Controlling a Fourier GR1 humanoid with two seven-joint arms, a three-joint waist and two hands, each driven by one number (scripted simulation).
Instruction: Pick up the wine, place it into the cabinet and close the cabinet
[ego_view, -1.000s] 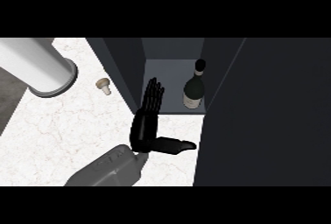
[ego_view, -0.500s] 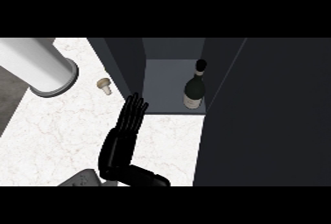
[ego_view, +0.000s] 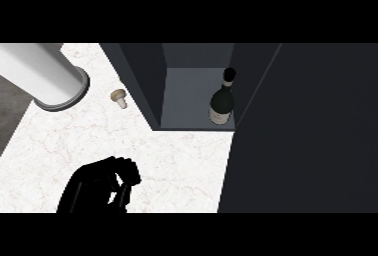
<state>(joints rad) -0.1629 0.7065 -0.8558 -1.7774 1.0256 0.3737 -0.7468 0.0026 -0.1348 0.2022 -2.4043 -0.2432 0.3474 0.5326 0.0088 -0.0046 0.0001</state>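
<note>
The left hand (ego_view: 100, 186) sat low over the marble counter (ego_view: 177, 155), its fingers curled inward and holding nothing. A second before it had stood stretched flat and tall beside the cabinet's open front; it had since drawn back toward the robot and folded. Up and to the right of it, well apart, the wine bottle (ego_view: 223, 100) stood upright inside the cabinet (ego_view: 184, 75), near its right wall. Further right hung the dark cabinet door (ego_view: 303, 130), open. Up and slightly right of the hand lay a mushroom (ego_view: 119, 97), and to the upper left a white cylinder (ego_view: 44, 75). The placing looked done; closing the door was probably what remained. The right hand did not show.
</note>
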